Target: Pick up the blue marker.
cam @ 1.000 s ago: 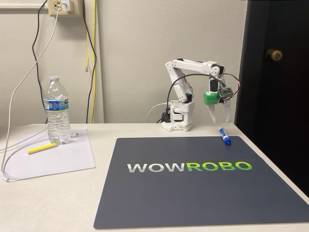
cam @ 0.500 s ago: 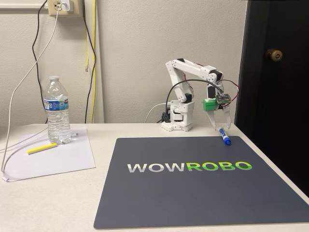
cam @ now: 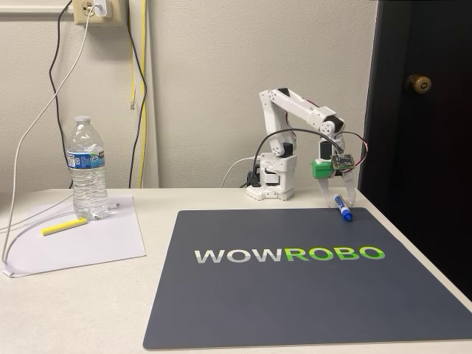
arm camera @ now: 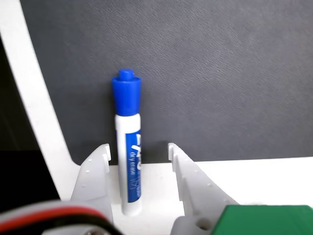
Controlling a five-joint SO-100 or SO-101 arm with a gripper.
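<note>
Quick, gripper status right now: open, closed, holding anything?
Gripper: open, holding nothing; its fingers straddle the blue marker, which lies on the dark mat.

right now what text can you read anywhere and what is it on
"WOWROBO" on the dark mat.
White lettering on the blue marker, between the hand's fingers: partly hidden, but "dry erase" can be read.
Label on the water bottle: too small to read.
</note>
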